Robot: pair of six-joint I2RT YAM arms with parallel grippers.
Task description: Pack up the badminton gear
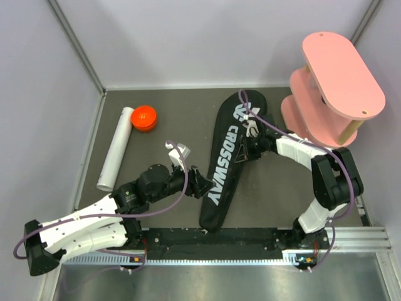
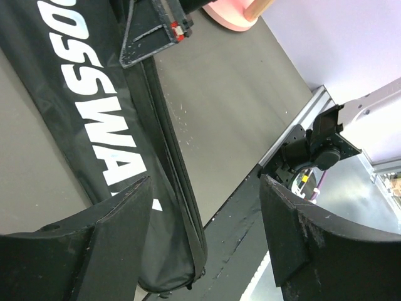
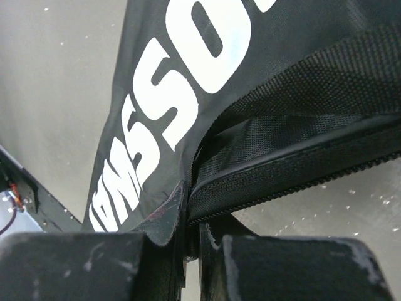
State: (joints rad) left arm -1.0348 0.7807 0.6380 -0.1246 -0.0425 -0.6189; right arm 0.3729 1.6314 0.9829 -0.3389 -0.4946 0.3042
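Bag [image 1: 229, 157] lies slantwise in middle of table [image 1: 276, 194], wide end toward far edge, narrow end close to near edge. Right gripper [image 1: 250, 149] at bag's right rim, jaws pinching upper flap by zipper. Left gripper [image 1: 202, 184] just beside narrow part of bag, on its left, jaws spread, nothing between. White tube [image 1: 115, 157] along left edge, orange cap [image 1: 144, 118] just beside its far end. Pink shelf [image 1: 338, 75] in far right corner.

The CROSSWAY bag [image 1: 229, 160] lies in the middle of the table [image 1: 276, 194], wide end far from me. The tube [image 1: 116, 148] lies well left of it, the cap [image 1: 144, 118] just beside its far end. The tiered shelf [image 1: 335, 88] stands far right. My left gripper [image 1: 199, 185] is just left of the bag, my right gripper [image 1: 247, 150] on its right edge.
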